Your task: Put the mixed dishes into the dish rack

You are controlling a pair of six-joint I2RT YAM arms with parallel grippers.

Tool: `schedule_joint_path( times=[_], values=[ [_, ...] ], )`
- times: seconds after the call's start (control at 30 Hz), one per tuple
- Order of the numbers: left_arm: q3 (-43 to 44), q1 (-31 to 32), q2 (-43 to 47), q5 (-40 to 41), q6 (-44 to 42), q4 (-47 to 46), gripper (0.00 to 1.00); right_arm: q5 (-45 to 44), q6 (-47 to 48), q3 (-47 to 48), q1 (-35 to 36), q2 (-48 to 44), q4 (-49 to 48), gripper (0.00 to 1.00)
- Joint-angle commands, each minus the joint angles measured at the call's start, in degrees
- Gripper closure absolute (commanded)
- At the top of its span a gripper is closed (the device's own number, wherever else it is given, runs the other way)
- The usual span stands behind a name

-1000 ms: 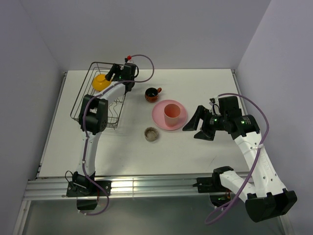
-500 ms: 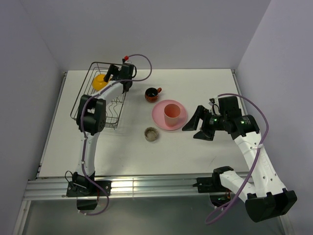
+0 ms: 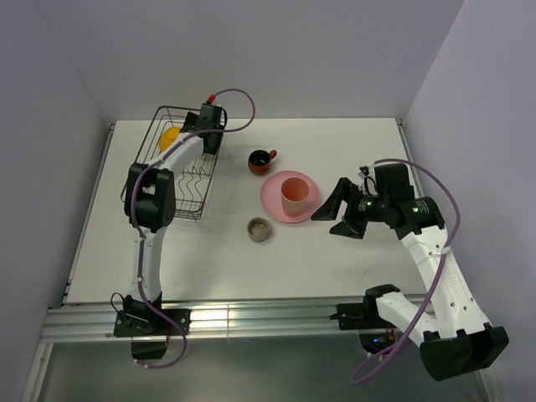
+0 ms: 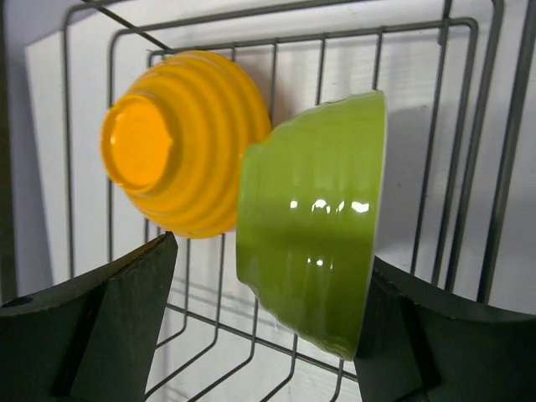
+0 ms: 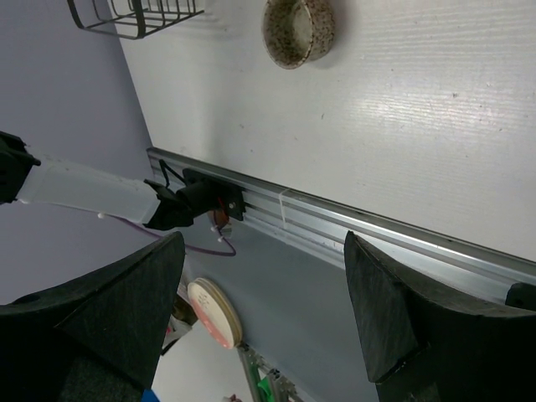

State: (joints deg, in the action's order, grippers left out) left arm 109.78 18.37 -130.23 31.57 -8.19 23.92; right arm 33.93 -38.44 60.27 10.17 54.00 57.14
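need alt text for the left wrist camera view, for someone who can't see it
A yellow-green bowl stands on edge in the black wire dish rack, overlapping an orange-yellow ribbed bowl that shows its base. The left claw is open, its dark fingers on either side of the green bowl at the bottom of the frame.
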Motion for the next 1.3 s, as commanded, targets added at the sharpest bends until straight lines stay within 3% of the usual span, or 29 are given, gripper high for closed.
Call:
schedule_joint_path(
  times=[0.0, 0.87, 1.0, 1.27],
  values=[
    [2.1, -0.7, 3.6, -8.7, 2.7, 3.1, 0.19, 0.6, -1.1, -0.9, -0.4, -1.3, -2.7, 0.16],
    [5.1, -4.6, 5.3, -35.2, 4.3, 10.0, 0.22, -0.2, -3.0, 0.3, 0.5, -0.5, -4.0, 0.16],
    [4.4, -5.1, 6.0, -39.6, 4.7, 11.2, 0.17, 0.0, -3.2, 0.5, 0.6, -0.2, -4.3, 0.16],
    [2.7, -6.2, 7.1, -42.1, 5.5, 13.3, 0.17, -0.2, -3.7, 1.0, 0.9, 0.0, -4.7, 0.16]
  ],
)
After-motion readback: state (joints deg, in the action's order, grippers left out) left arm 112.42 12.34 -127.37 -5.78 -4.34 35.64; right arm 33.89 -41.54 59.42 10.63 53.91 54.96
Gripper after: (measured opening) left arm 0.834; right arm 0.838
